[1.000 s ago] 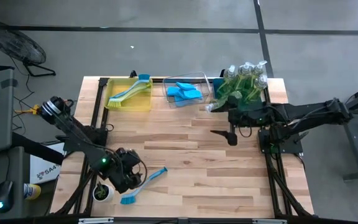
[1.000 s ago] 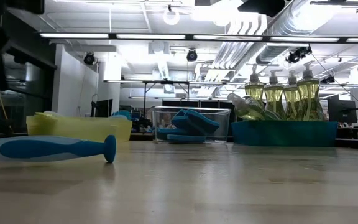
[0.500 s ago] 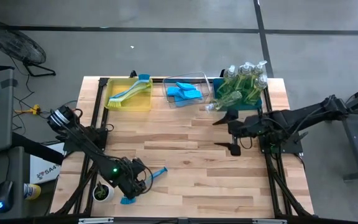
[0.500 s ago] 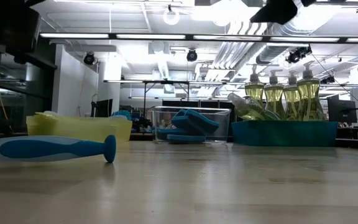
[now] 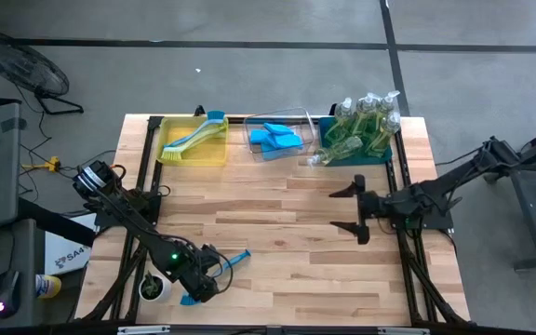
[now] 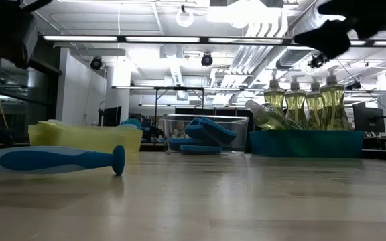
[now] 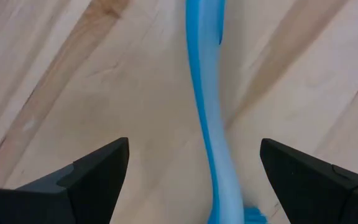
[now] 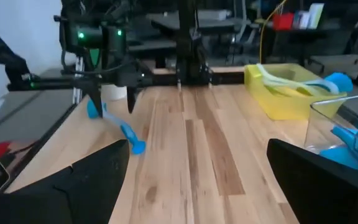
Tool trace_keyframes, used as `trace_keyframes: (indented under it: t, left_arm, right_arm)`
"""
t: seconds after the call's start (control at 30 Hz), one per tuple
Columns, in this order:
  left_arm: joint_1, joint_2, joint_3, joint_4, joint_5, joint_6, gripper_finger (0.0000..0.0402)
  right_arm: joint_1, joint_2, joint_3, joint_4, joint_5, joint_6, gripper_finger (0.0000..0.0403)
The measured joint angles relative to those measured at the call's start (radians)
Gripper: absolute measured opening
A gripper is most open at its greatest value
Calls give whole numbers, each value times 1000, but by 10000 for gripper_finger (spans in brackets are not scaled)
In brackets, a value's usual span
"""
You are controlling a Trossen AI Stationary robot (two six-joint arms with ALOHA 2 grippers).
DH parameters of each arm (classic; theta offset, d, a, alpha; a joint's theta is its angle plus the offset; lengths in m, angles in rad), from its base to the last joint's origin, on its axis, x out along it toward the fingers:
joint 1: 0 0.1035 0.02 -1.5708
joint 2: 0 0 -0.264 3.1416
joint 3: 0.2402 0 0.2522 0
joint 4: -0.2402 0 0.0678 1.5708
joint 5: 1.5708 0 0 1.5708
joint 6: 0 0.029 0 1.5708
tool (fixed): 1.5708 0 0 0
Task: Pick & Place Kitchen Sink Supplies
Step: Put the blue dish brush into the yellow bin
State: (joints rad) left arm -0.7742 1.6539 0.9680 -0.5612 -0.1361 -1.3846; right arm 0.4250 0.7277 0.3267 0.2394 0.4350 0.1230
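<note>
A blue long-handled dish brush (image 5: 223, 268) lies flat on the table near its near-left corner, its handle (image 7: 207, 118) running between my left gripper's fingers. My left gripper (image 5: 206, 274) hovers just above it, open, one finger on each side of the handle without touching. My right gripper (image 5: 350, 209) is open and empty over the table's right half, on the near side of the teal bin. In the low view the brush handle (image 6: 59, 161) rests on the wood.
Along the far edge stand a yellow bin (image 5: 214, 156) holding two brushes, a clear bin (image 5: 301, 119) with blue sponges, and a teal bin (image 5: 384, 156) of soap bottles; one bottle (image 5: 331, 152) leans over its rim. A potted plant (image 5: 154, 287) stands beside the left gripper.
My right gripper has drawn back from the teal bin toward the table's near edge and a little to the right. My left gripper has shifted slightly toward the near edge and right, settling over the blue brush's handle. The brush has stayed where it lay.
</note>
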Motion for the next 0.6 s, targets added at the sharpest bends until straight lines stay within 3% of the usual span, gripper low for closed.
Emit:
trace_keyframes:
  t: [0.2, 0.37, 0.6]
  left_arm:
    - [-6, 0, 0, 38, 32, 0, 358]
    - [-28, 5, 0, 67, 44, -17, 354]
    - [-39, 20, 0, 89, 36, -41, 292]
  right_arm:
    - [61, -84, -172, 232, 107, -38, 374]
    - [82, -138, -273, 413, 136, -96, 376]
    - [81, -218, -316, 446, 162, -167, 376]
